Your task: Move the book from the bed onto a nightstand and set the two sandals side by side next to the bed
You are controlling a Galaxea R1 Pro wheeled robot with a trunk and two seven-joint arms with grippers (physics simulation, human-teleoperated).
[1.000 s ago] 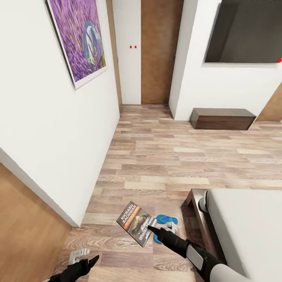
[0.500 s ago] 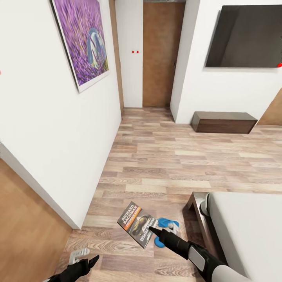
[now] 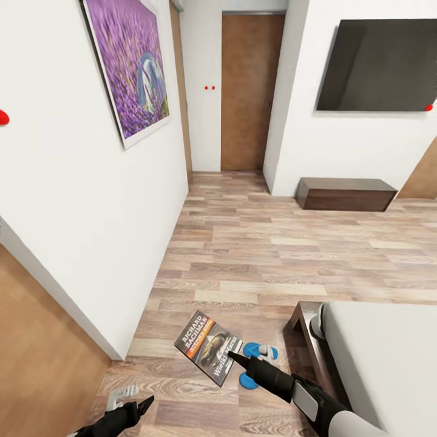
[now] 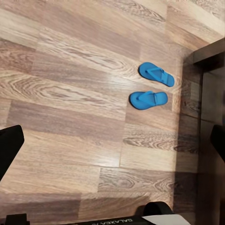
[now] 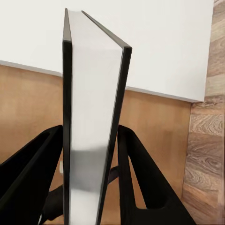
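— Near the foot of the bed [image 3: 388, 358], what does the right gripper [image 3: 233, 358] have?

— It holds the book [image 3: 208, 347]. The right wrist view shows the two black fingers [image 5: 136, 178] pressed on both covers, with the white page edge between them. From the head view the book hangs in the air above the wood floor [image 3: 255, 243], cover up, and the words "RICHARD BACHMAN" can be read.

— And the sandals?

— Both blue sandals [image 4: 151, 87] lie on the floor, just beside the dark bed frame. In the left wrist view they are near each other but not parallel, and their toes point about the same way. In the head view the right arm and the book cover part of them.

— What about the left gripper [image 3: 142, 405]?

— It is low at the robot's left, over the floor and well apart from the book. Its fingers hold nothing. I see two dark finger parts at the two sides of the left wrist view, so it looks spread wide.

— What is around?

— A white wall with a purple flower picture [image 3: 130, 67] at the left, a brown door [image 3: 246, 91] straight ahead, a dark screen [image 3: 379, 57] on the wall and a low brown bench [image 3: 346, 194] under it.
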